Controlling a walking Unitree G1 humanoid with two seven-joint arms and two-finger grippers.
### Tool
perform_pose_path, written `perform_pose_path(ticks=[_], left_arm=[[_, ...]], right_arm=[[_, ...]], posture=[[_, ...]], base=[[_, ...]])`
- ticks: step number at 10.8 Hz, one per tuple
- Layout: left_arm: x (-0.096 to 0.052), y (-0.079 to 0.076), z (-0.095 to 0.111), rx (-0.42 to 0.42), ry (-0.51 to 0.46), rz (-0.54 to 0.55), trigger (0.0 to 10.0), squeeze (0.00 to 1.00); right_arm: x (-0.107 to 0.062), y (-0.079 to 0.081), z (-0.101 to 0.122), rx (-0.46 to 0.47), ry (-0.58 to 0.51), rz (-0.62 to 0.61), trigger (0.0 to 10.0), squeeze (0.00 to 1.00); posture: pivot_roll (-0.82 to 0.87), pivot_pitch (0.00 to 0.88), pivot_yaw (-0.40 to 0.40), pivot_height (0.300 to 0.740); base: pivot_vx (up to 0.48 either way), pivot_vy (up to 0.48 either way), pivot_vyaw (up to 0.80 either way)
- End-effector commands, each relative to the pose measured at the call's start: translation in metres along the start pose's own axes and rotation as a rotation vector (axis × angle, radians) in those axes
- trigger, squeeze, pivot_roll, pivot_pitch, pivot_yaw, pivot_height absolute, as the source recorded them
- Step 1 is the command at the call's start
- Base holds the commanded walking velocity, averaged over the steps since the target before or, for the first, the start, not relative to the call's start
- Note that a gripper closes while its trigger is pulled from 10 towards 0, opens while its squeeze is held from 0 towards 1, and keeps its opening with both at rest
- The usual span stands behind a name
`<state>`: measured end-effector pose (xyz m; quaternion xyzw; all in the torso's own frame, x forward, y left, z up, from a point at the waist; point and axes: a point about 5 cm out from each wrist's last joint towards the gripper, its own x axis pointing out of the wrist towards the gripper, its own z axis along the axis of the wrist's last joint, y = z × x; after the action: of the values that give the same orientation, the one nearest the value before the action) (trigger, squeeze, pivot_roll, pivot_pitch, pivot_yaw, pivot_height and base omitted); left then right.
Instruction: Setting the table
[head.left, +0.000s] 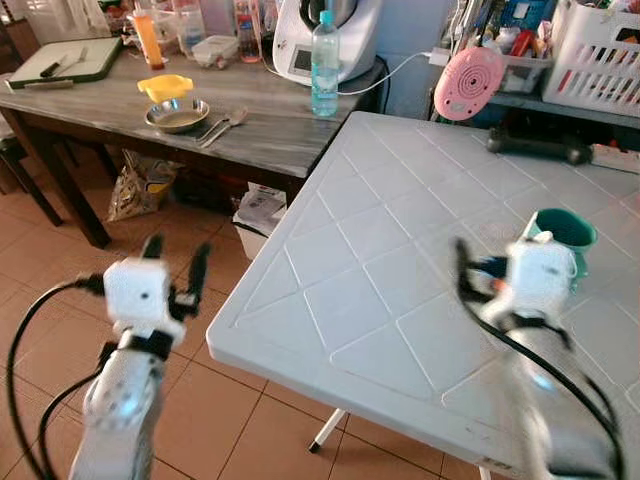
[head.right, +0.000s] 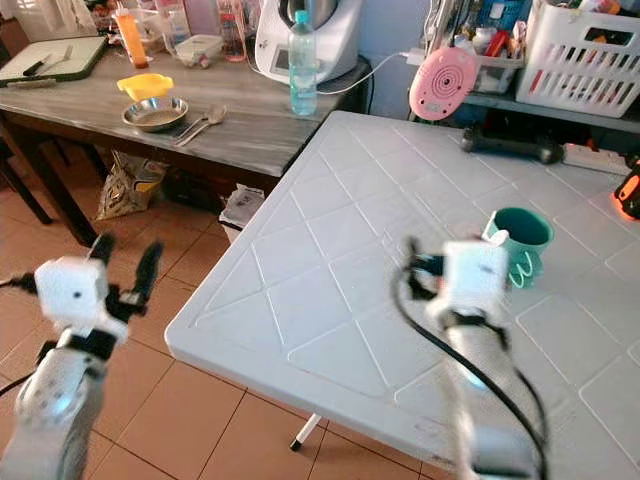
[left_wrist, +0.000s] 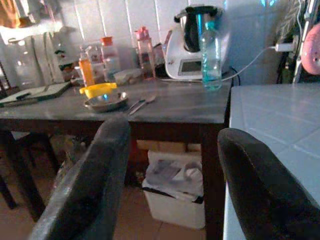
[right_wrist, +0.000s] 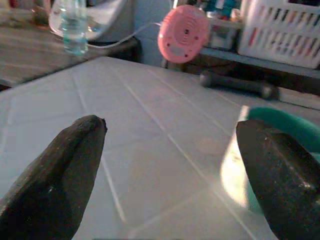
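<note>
A teal cup (head.left: 560, 235) stands upright on the white plastic table (head.left: 380, 250), near its right side. My right gripper (right_wrist: 170, 125) hovers open and empty just above the tabletop, with the cup (right_wrist: 280, 125) close beside one finger. My left gripper (head.left: 176, 250) is open and empty over the tiled floor, left of the white table's corner. It faces the wooden table (head.left: 270, 120), which holds a metal bowl (head.left: 177, 115), a yellow dish (head.left: 165, 87) behind it and a spoon and fork (head.left: 225, 125) beside it.
The wooden table also carries a water bottle (head.left: 324, 65), a white kitchen appliance (head.left: 325, 35), bottles and a cutting board (head.left: 65, 60). A white bin (head.left: 258, 215) sits under it. Behind the white table are a pink round device (head.left: 468, 83), a dumbbell (head.left: 530, 145) and a white basket (head.left: 600, 50).
</note>
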<state>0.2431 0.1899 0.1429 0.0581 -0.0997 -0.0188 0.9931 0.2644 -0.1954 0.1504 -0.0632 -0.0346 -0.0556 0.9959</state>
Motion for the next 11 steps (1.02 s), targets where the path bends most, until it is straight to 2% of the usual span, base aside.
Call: perform_pose_path(ticks=[1,3,5,7,11], left_arm=[[-0.003,0.003,0.002,0.008,0.006,-0.003,10.0,1.00],[-0.006,0.001,-0.005,0.007,0.034,-0.021,10.0,1.00],[-0.005,-0.004,-0.006,0.003,0.053,-0.033,10.0,1.00],[-0.004,-0.006,-0.006,0.007,0.061,-0.027,10.0,1.00],[-0.001,-0.008,-0.006,0.011,0.073,0.002,10.0,1.00]], right_arm=[[-0.003,-0.006,0.006,-0.011,-0.017,-0.017,10.0,1.00],[-0.012,-0.019,0.004,-0.036,-0.004,-0.025,10.0,1.00],[-0.010,-0.017,0.005,-0.032,-0.005,-0.021,10.0,1.00],[-0.005,-0.006,0.008,-0.016,-0.014,0.025,10.0,1.00],[0.003,-0.007,0.011,-0.022,-0.023,0.038,10.0,1.00]], posture=[[0.05,0.027,0.022,0.740],[0.04,0.023,0.023,0.740],[0.04,0.024,0.018,0.740],[0.05,0.024,0.005,0.740],[0.07,0.016,-0.013,0.740]], base=[[0.000,0.000,0.00],[0.000,0.000,0.00],[0.000,0.000,0.00],[0.000,0.000,0.00],[0.000,0.000,0.00]])
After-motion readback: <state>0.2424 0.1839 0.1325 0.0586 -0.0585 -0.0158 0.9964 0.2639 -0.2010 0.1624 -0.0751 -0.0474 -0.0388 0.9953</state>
